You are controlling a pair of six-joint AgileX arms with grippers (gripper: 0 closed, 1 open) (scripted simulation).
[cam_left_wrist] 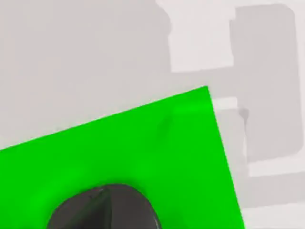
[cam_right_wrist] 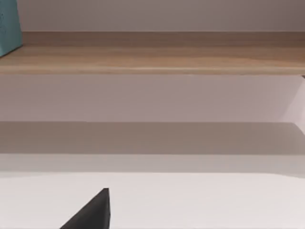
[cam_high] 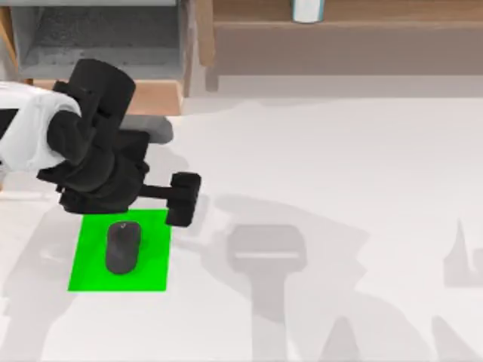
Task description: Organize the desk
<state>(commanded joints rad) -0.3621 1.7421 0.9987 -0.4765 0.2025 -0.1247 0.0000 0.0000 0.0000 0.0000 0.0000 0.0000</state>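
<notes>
Top view: a dark mouse lies on the green mat at the left of the white tabletop, apparently its intended place. Directly above the mat's far edge hangs the left gripper; whether its jaws are open cannot be told.

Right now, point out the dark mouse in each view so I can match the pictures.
Top view: the dark mouse lies on the green mat at the desk's left, just below the left arm.
Left wrist view: mouse at the bottom edge, on the mat.
Right wrist view: not in it.
Shared landmark: the green mat.
</notes>
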